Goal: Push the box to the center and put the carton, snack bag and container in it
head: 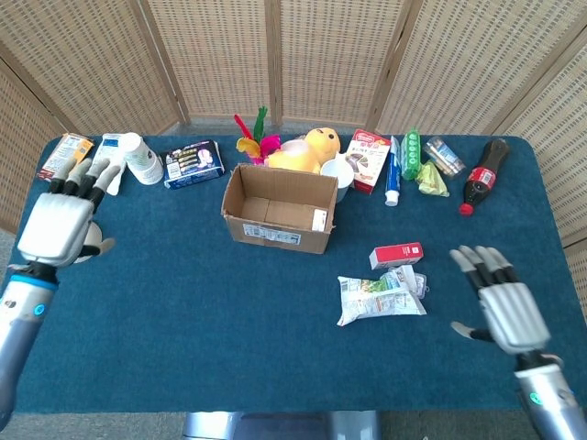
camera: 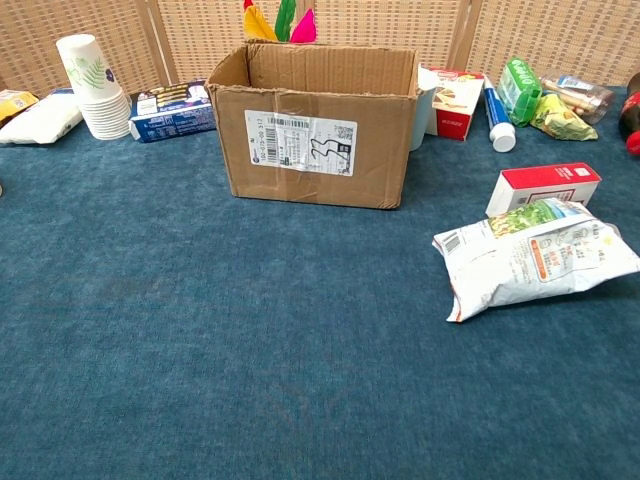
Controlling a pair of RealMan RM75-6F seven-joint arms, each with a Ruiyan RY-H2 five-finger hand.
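Box (head: 280, 208) mid-table, seemingly well apart from both hands' spread fingers (head: 481, 263).

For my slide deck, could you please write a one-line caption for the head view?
Both hands, left hand and right hand, open above the table; empty box awaits carton and snack bag.

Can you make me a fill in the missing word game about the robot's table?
1. The cardboard box has ______ inside it.
2. The red carton lies just above the snack ______ in the head view.
3. The cola bottle has a ______ cap.
4. Both the left hand and right hand hold ______.

Missing words: nothing; bag; red; nothing
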